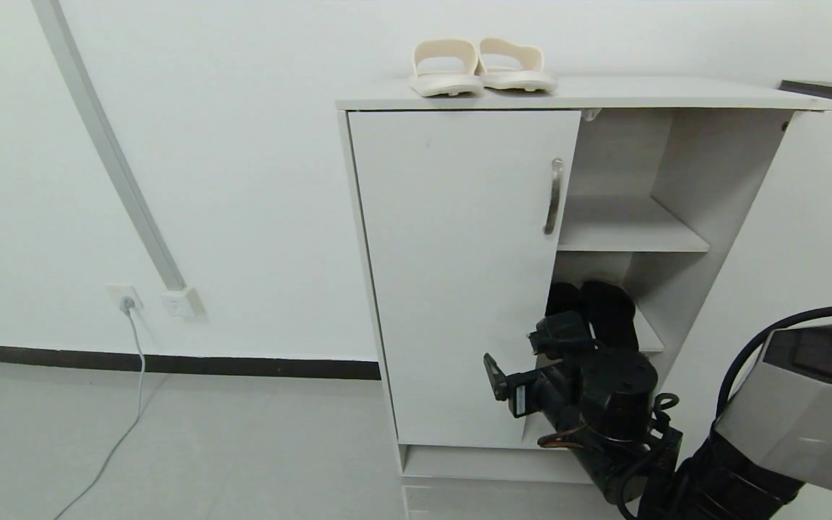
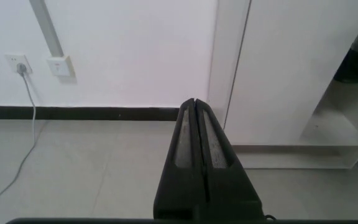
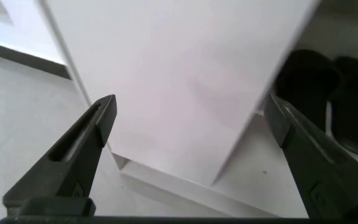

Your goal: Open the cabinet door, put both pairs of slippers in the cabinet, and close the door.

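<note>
— Grey floor tiles and a white wall are framing 1 white cabinet. Which step are we looking at?

— Its right door is hanging open and the left door is sitting shut. The black slippers are lying on the lower shelf inside. The cream slippers are sitting side by side on the cabinet's top, smooth and pale.

— And the hands?

— The right gripper is hovering low by the shut door's free edge, just in front of the black pair, jaws spread wide and holding nothing. The left gripper is pointing toward the cabinet's foot, fingers pressed together, empty.

— So what is coming?

— I am judging 1 pair stowed and pair 2 waiting. An arm is needing to climb to the top, pinch the cream pair and carry it onto a shelf. Closing the door is coming last.
</note>
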### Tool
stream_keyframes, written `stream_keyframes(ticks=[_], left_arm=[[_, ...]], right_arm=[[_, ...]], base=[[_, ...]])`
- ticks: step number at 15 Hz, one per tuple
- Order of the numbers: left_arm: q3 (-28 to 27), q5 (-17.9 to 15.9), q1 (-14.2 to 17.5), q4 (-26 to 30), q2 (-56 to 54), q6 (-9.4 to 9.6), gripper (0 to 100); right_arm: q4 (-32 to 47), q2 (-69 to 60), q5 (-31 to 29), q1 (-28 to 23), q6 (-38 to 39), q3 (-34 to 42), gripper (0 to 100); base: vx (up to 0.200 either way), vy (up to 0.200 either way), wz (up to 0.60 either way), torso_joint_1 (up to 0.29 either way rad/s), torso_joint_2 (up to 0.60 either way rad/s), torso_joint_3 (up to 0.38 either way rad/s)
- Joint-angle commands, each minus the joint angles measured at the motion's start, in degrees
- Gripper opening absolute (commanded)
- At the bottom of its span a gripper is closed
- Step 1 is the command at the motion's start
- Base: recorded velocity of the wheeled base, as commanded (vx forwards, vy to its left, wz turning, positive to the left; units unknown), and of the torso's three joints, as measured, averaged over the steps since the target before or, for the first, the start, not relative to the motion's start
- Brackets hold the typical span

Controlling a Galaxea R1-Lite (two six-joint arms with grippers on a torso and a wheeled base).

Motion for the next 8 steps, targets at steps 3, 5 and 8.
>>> stream_keyframes(ticks=[3,5,8], left_arm=[[0.02,0.06,-0.02,-0.01,0.07,-0.06,0],[0.02,0.15,-0.02,-0.01,0.07,-0.06,0],[0.02,0.24,-0.02,-0.01,0.07,-0.24,0]], right_arm=[[-0.15,0.05,0.12,-0.06,-0.13,0.36,100],[-0.15,0.14,0.12,-0.06,-0.13,0.36,100],[-0.77,0.58,0.12,-0.06,-0.13,0.36,100]], base=[[0.000,0.000,0.00,0.000,0.00,0.000],[0.000,0.000,0.00,0.000,0.00,0.000],[0.000,0.000,0.00,0.000,0.00,0.000]])
